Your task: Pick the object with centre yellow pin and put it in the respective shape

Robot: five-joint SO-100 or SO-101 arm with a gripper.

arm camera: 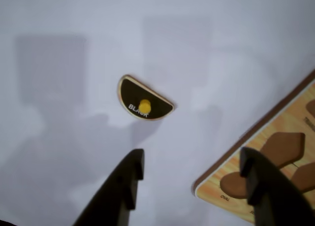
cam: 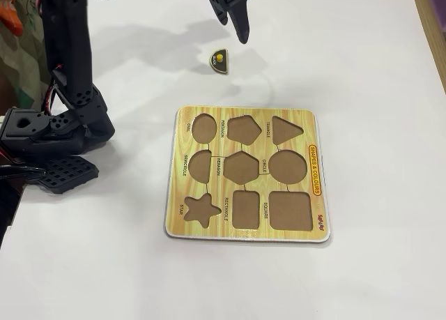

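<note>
In the wrist view the two dark fingers stand apart and empty, with bare white worktop showing between them. Just beyond their tips lies the black semicircle piece, flat on the worktop, its yellow pin upright at the centre.

The pin looks small and rounded, so the likeliest failure is a closure that lands off-centre: one finger would nudge the piece and slide or spin it across the smooth worktop instead of trapping the pin. A descent that is too deep could press the fingertips on the flat face and skid it away.

To the right in the wrist view, the corner of the puzzle board sits close to the right finger; a sideways swing there could catch its raised edge.

In the fixed view the piece rests apart from the board, beyond its far edge, with open worktop all round it. The semicircle recess lies in the board's left column, an unobstructed carry. The arm's base stands left, well apart from that path.
</note>
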